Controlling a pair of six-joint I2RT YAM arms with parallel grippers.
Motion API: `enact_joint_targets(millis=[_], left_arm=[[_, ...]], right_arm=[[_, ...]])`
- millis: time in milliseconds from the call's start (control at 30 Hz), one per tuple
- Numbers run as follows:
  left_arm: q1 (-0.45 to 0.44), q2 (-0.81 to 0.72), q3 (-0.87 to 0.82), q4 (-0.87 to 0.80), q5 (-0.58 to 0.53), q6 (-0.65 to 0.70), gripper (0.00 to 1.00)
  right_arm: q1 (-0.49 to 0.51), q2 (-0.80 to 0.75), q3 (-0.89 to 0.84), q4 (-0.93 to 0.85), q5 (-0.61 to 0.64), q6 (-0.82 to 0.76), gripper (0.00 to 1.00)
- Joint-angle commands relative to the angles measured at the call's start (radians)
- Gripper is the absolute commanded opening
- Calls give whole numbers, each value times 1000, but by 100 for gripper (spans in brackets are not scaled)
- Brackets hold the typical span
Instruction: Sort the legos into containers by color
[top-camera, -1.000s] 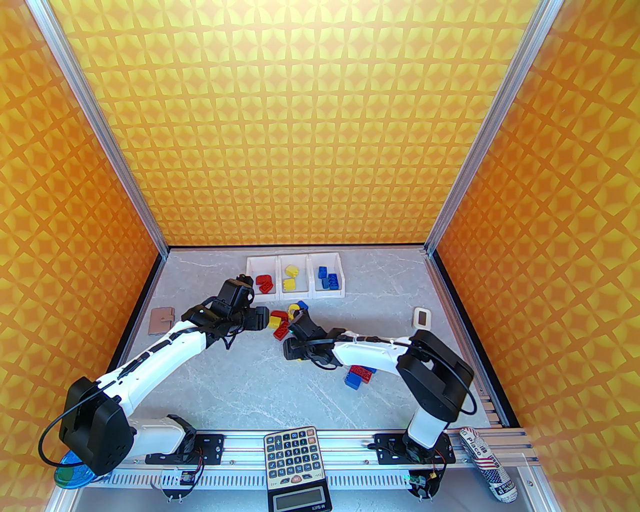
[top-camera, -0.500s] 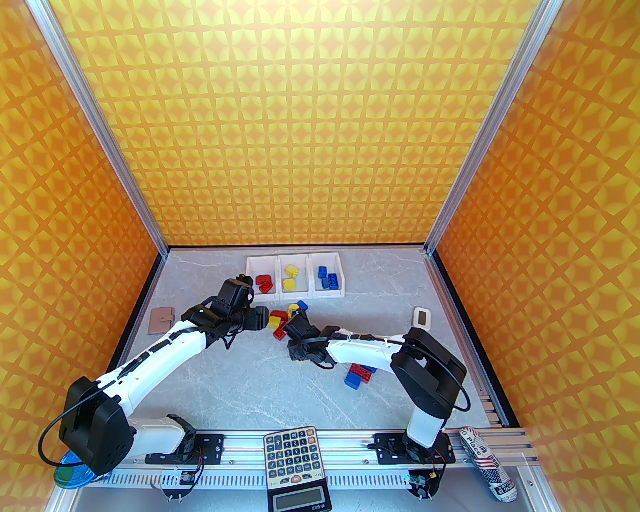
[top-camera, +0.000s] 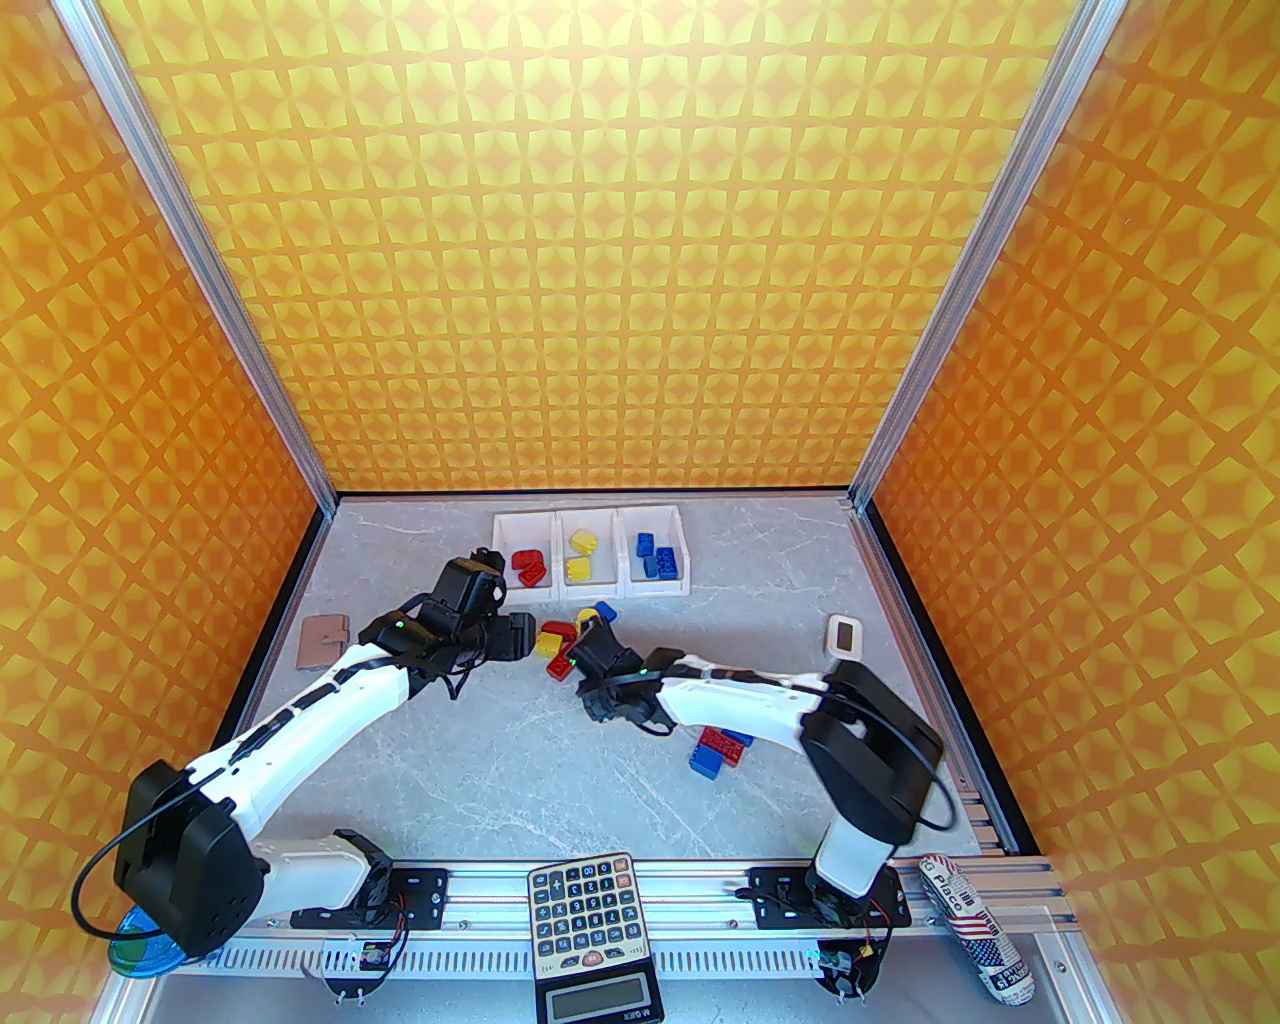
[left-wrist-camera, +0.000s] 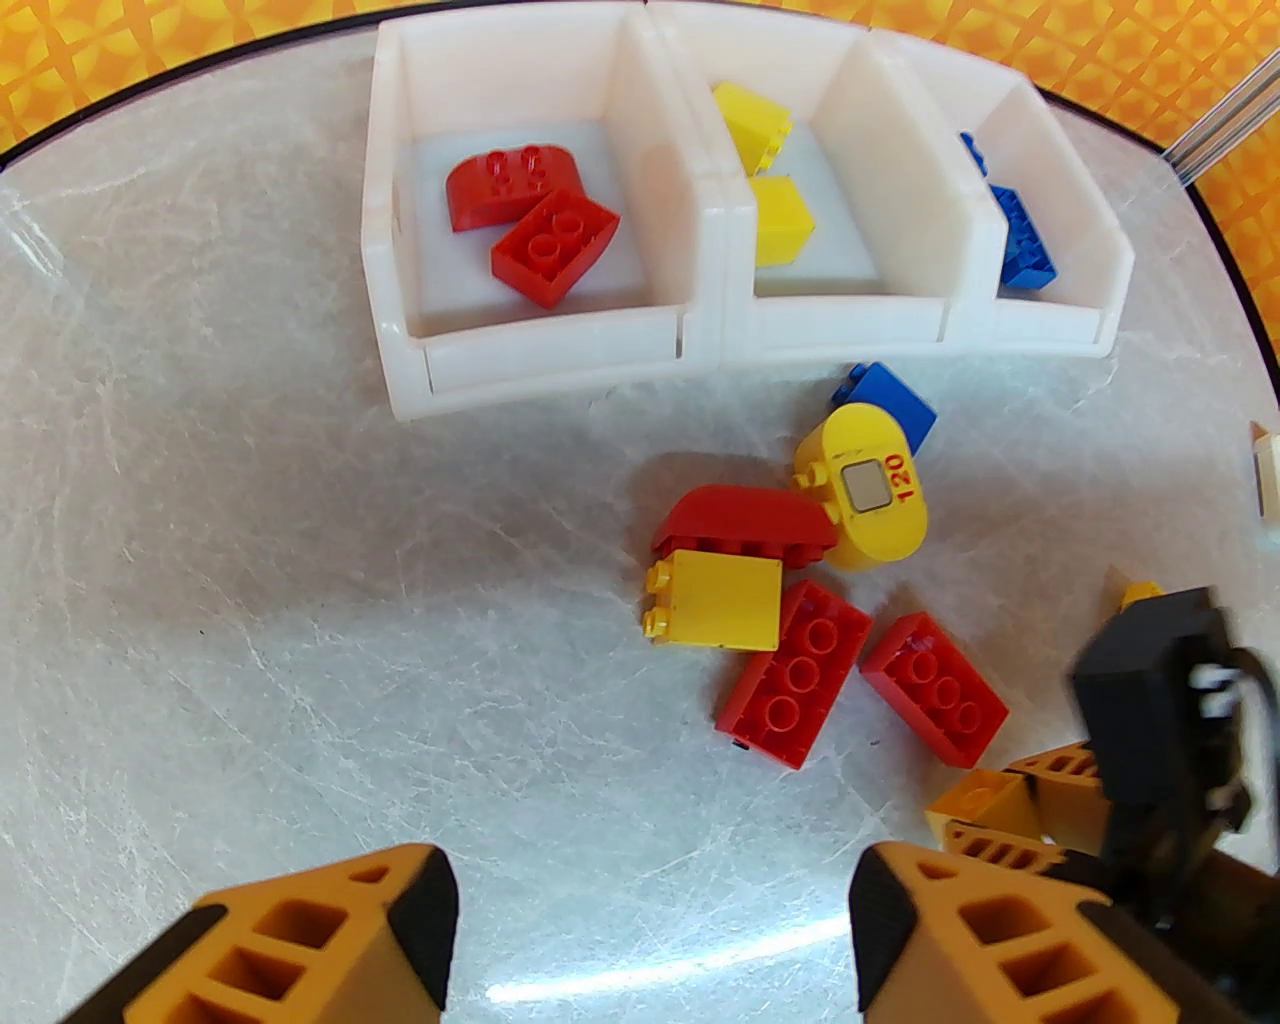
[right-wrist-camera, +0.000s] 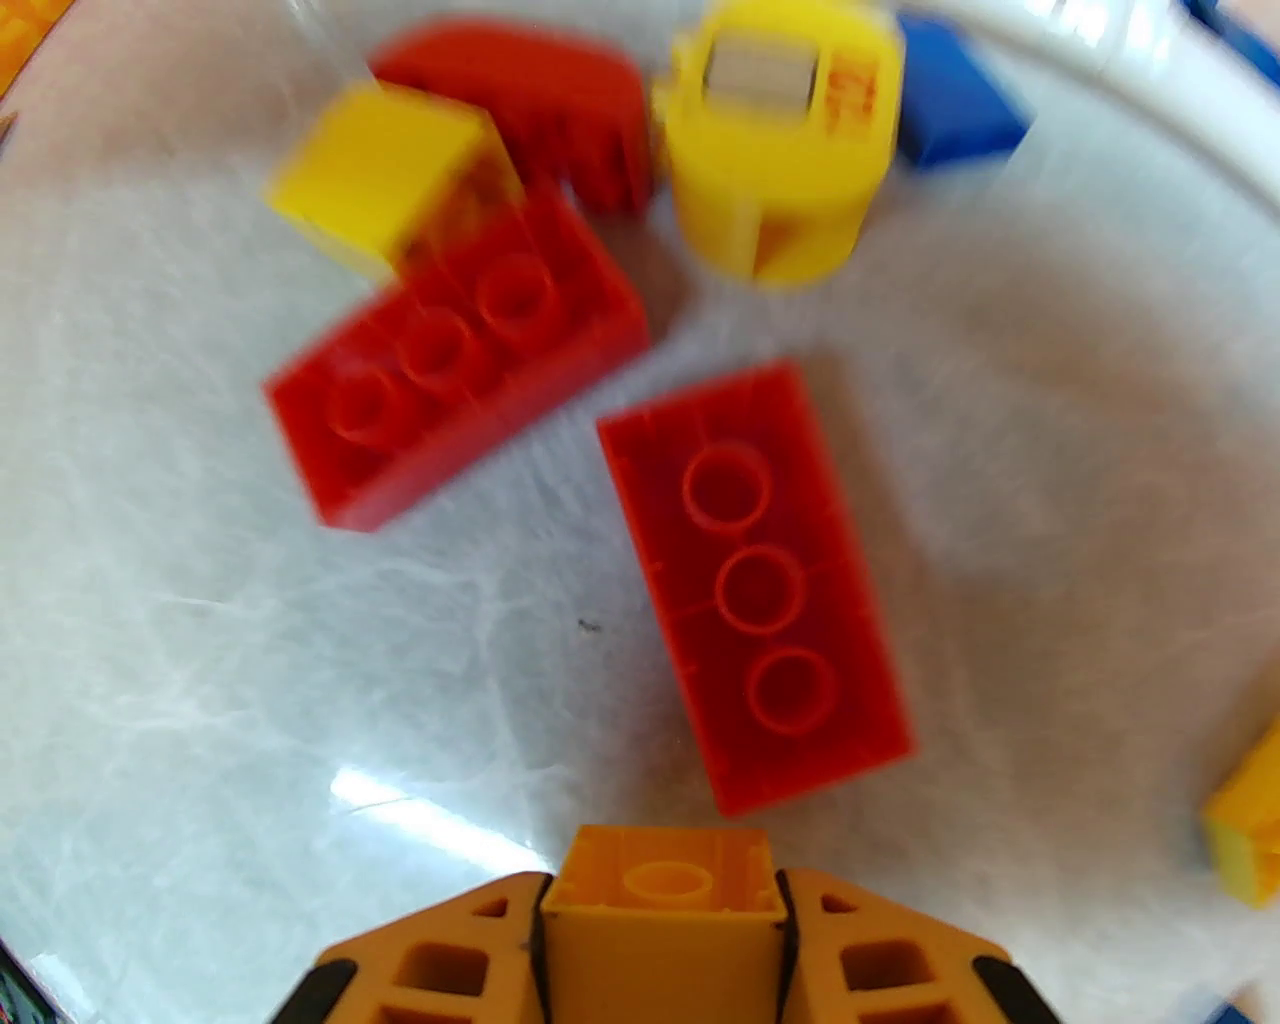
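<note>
— What surrounds you?
— Orange patterned walls (top-camera: 620, 250), a grey marbled table (top-camera: 520, 780).
— And the containers (left-wrist-camera: 560, 355)?
— Glossy white plastic, three joined; loose studded legos (left-wrist-camera: 790, 680) lie just in front of them. My left pincer (left-wrist-camera: 655, 900) gapes empty near that pile; my right pincer (right-wrist-camera: 662, 900) clamps a square yellow brick (right-wrist-camera: 660, 945).

- White bins (left-wrist-camera: 560, 350), three joined in a row: red bricks (left-wrist-camera: 530, 215) left, yellow bricks (left-wrist-camera: 765, 180) middle, blue bricks (left-wrist-camera: 1015, 240) right.
- Loose pile (left-wrist-camera: 790, 560) just before them: red, yellow and one blue, mostly touching.
- Small yellow brick (right-wrist-camera: 663, 885) pinched in the right gripper (right-wrist-camera: 660, 930).
- Red-and-blue cluster (top-camera: 718, 752) well apart, nearer.
</note>
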Motion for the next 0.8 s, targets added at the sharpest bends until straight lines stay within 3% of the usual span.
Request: enact_joint_targets(millis=[0, 367, 767], left_arm=[[-1, -50, 18, -20, 7, 14, 69], [-29, -136, 15, -44, 9, 34, 68], [-49, -249, 3, -81, 8, 42, 69]], right_arm=[[2, -105, 99, -56, 91, -93, 28], [-93, -119, 313, -85, 82, -233, 29], [-234, 92, 578, -91, 4, -311, 29]])
